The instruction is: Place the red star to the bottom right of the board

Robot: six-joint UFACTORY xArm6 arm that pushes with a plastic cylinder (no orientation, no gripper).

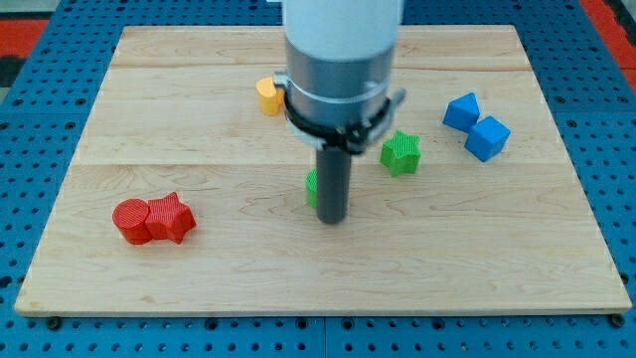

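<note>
The red star (171, 218) lies at the board's lower left, touching a red round block (130, 221) on its left. My tip (334, 221) rests near the board's middle, well to the right of the red star. A green block (312, 187) is mostly hidden behind the rod, just left of it.
A green star (400, 152) sits right of the rod. Two blue blocks (461, 110) (488, 137) lie together at the upper right. A yellow block (267, 95) sits at the upper middle, partly hidden by the arm. The wooden board (477, 268) lies on a blue pegboard.
</note>
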